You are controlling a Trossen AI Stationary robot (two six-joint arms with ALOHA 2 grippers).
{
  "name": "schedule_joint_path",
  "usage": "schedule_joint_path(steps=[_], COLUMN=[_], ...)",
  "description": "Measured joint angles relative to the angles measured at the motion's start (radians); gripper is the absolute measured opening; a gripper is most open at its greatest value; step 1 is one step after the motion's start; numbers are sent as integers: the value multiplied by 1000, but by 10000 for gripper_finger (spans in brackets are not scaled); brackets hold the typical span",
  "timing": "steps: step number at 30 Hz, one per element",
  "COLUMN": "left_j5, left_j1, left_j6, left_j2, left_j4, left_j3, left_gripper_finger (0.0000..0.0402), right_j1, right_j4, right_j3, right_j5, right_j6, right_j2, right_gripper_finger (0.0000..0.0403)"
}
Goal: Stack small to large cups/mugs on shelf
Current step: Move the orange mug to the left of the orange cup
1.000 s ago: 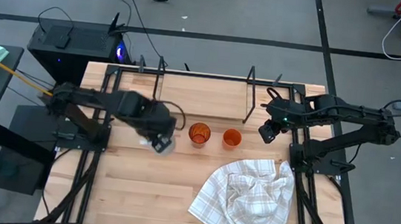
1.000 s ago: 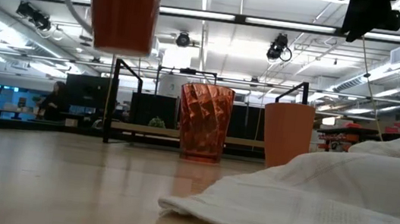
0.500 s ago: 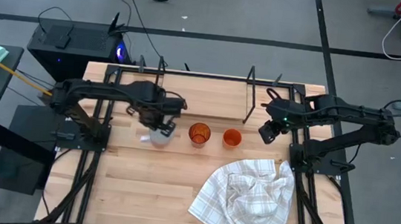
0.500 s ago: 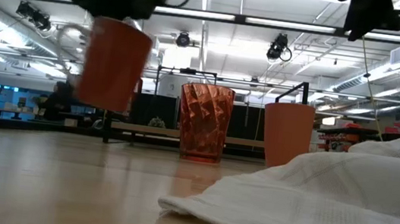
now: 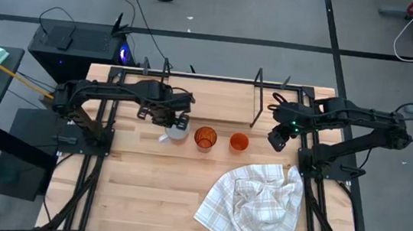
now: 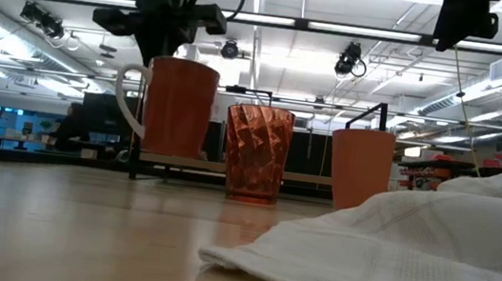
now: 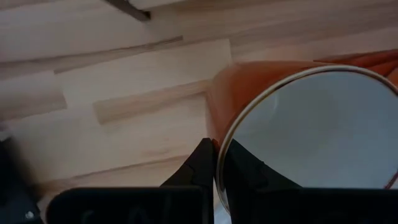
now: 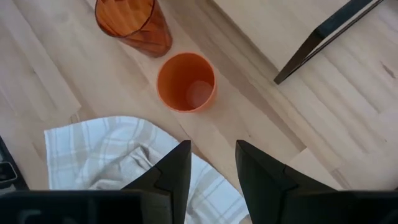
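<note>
Clamped on the rim of the mug (image 5: 176, 133), my left claw (image 5: 166, 117) holds it upright just left of the tumbler (image 5: 205, 138); one finger (image 7: 200, 169) sits outside the wall and the other inside, against the pale interior. In the low view the mug (image 6: 173, 107) looks orange-brown with a white handle pointing away from the tumbler (image 6: 255, 153), and I cannot tell whether its base touches the surface (image 5: 144, 194) or hangs just above it. The tumbler stands between the mug and the small orange cup (image 5: 239, 142), the three in a row in front of the shelf (image 5: 208, 100), whose black wire uprights rise behind them. None of them is on the shelf board.

My right claw (image 5: 278, 138) hovers above the surface to the right of the small cup, fingers (image 8: 174, 174) spread apart and gripping nothing. From its wrist I look down into the small cup (image 8: 186, 82), with the tumbler (image 8: 134, 23) beyond it. The checked cloth (image 5: 252, 203) lies crumpled on the surface near the cup, closer to the front edge.
</note>
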Motion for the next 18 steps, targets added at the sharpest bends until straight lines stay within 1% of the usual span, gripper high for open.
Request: schedule_joint_path(steps=[6, 11, 16, 18], left_j5=[-18, -18, -15, 3], left_j1=[-1, -1, -15, -20], left_j6=[-48, -55, -73, -73], left_j2=[7, 7, 6, 6], left_j4=[-21, -15, 69, 85], left_j3=[0, 0, -78, -117], left_gripper_finger=[21, 21, 21, 21], right_j1=[0, 0, 0, 0], right_j4=[0, 3, 3, 4], right_j3=[0, 0, 0, 0], right_j5=[0, 0, 0, 0], right_j6=[-33, -69, -96, -96], right_j2=[0, 0, 0, 0], right_gripper_finger=[132, 132, 132, 132])
